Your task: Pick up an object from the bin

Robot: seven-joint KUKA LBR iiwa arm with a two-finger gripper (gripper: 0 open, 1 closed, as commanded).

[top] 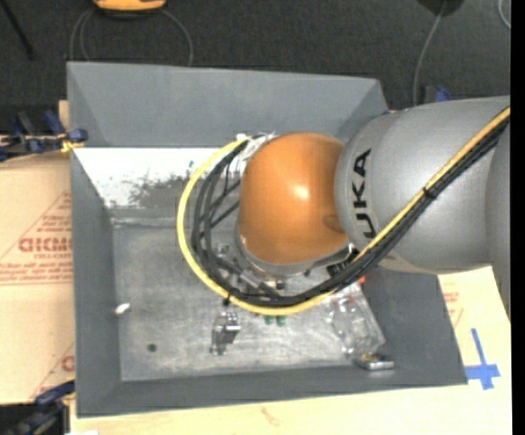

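Few loose things lie on the scuffed grey bin floor point(171, 270), so we have room to spare. A small white piece point(121, 309) sits far left, well apart. The gripper point(226, 329) hangs low at centre; we cannot tell how it is set. Green bits point(276, 316) lie just beside it under the cables, with a clear plastic piece point(353, 324) further right. Closing here, we judge, may catch only bare metal.

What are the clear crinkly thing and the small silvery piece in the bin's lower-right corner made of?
Clear crinkly thing: likely thin plastic, glossy; the bin floor shows through and its folds glint. Silvery piece: probably metal, shiny, with a bright highlight; too small to be sure.
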